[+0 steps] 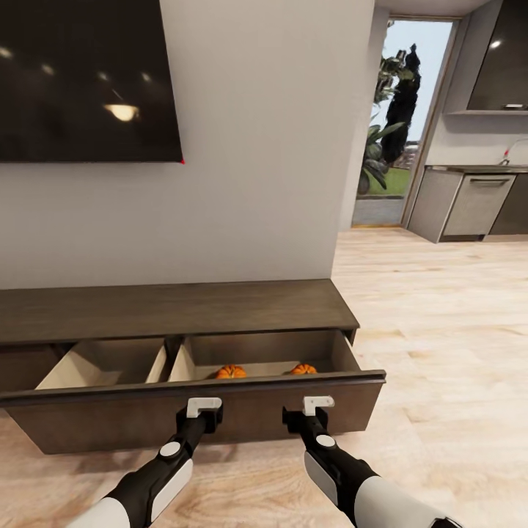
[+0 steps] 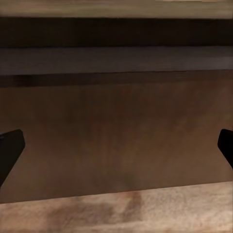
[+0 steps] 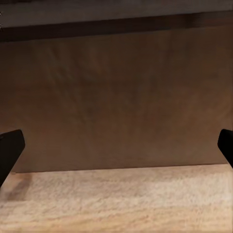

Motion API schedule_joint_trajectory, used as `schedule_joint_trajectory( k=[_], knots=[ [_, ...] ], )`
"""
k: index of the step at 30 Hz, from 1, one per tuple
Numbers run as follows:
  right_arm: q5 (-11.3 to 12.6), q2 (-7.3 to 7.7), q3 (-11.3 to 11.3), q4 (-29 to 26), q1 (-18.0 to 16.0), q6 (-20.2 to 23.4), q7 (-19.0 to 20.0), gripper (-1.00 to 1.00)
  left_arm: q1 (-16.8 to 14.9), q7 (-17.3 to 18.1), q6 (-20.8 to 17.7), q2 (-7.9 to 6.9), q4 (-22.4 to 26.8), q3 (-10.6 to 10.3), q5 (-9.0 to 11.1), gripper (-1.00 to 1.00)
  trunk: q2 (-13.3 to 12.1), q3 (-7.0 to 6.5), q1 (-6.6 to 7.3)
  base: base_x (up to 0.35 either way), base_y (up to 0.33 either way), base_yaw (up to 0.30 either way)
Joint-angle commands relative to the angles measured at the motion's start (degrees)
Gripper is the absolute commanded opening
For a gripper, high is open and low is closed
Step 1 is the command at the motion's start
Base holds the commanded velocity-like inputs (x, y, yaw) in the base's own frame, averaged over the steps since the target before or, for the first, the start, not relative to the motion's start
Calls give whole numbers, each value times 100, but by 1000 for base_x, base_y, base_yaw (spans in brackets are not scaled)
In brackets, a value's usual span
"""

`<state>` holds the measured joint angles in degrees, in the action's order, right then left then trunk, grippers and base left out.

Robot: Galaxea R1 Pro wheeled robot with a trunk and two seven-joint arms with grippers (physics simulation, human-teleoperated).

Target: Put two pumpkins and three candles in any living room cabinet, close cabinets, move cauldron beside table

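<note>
- Left gripper [image 1: 203, 405] and right gripper [image 1: 317, 403], both spread and holding nothing, are facing the drawer front [image 1: 242, 411].
- Two pumpkins [image 1: 230, 372] [image 1: 302, 369] are sitting inside the pulled-out cabinet [image 1: 176, 308] drawer.
- Both should be pushing evenly, square-on, to shut it.

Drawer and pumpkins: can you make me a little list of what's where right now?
cabinet: dark wood, under the TV
drawer: pulled open
pumpkins: two inside, one left, one right
left gripper: fingers wide apart, at the drawer front
right gripper: fingers wide apart, at the drawer front
candles: none seen
</note>
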<state>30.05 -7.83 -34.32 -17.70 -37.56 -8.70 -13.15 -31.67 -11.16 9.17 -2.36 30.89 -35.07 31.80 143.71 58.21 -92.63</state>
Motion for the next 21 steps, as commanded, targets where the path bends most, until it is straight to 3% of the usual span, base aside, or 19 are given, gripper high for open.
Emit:
schedule_joint_trajectory(
  k=[1, 21],
  knots=[
    [56, 1, -49, 3, -6, -27, -30, 100, -6, -44, 24, -6, 3, -49, 42, 100, 2, 5, 0, 131, 46, 0],
    [53, 8, -49, 3, -6, -27, -30, 100, -6, -45, 23, -2, 5, -61, 31, 100, 2, 5, 0, 73, 6, 0]
  ],
)
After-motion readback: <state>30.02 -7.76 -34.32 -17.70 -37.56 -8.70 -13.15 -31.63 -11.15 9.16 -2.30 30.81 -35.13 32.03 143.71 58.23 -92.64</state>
